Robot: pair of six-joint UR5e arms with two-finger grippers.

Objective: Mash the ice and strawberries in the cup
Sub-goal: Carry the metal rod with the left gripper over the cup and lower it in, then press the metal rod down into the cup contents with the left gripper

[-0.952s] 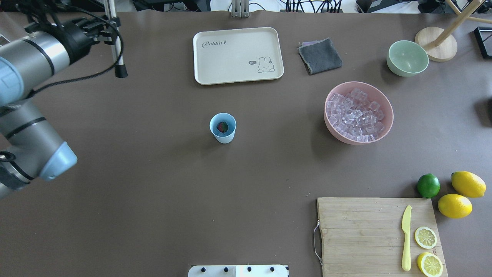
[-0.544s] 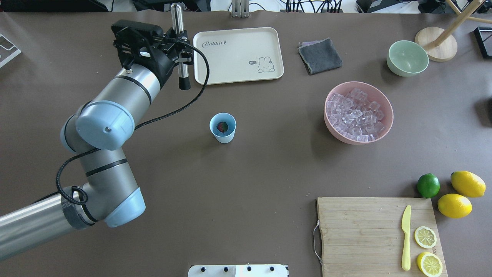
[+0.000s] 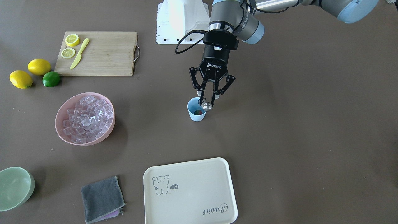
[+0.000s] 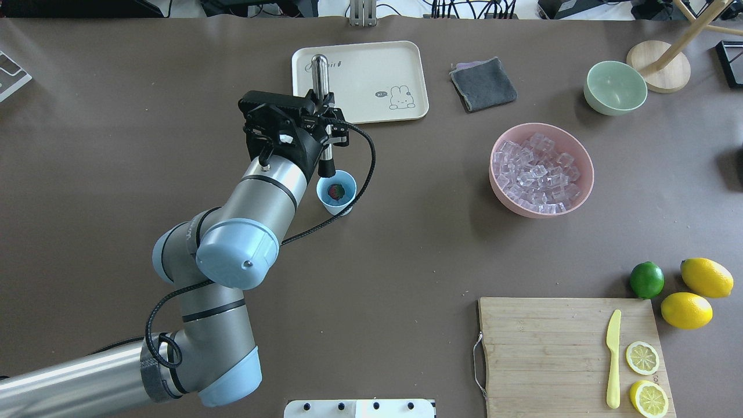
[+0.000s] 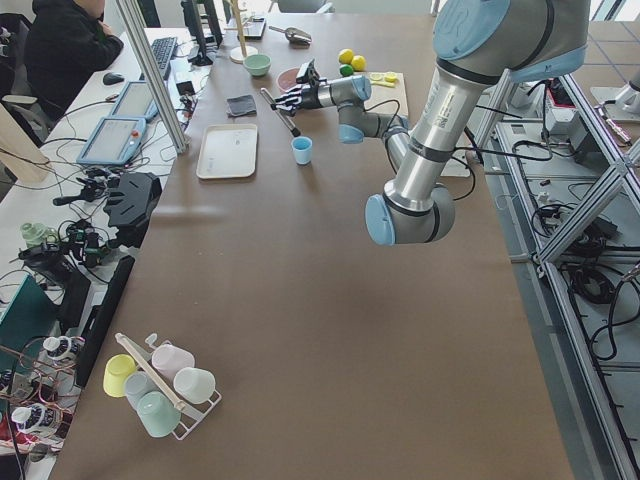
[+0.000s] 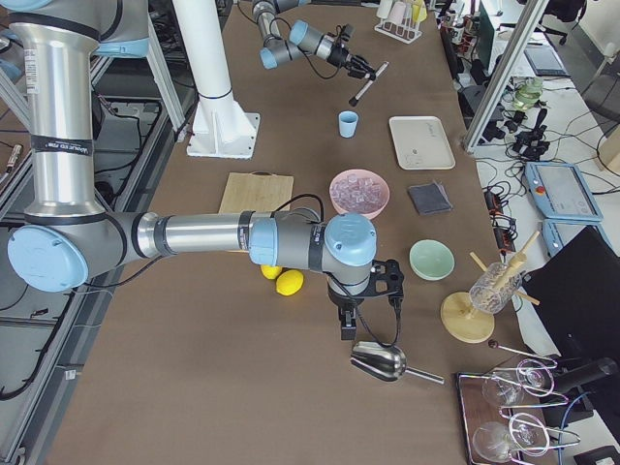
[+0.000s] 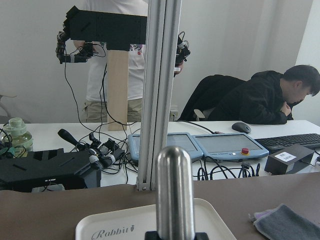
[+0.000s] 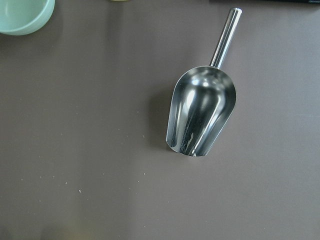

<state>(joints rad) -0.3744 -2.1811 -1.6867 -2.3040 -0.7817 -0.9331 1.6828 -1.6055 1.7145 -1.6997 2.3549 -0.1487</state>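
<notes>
- Left gripper (image 4: 325, 125) is clamping a metal masher (image 4: 318, 75), whose black tip is hanging just above the cup's (image 4: 340, 208) rim edge.
- The strawberry (image 4: 335, 191) is lying inside the cup.
- The ice (image 4: 537, 171) is filling the pink bowl (image 4: 587, 180), well apart from the cup.
- Right gripper (image 6: 347, 329): it is open and gripping nothing.

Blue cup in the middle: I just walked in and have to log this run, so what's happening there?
The left gripper is shut on a metal muddler, whose dark tip is poised just above the cup. Only the strawberry shows inside; the ice sits in the pink bowl. The right gripper hovers over a metal scoop lying on the table.
</notes>
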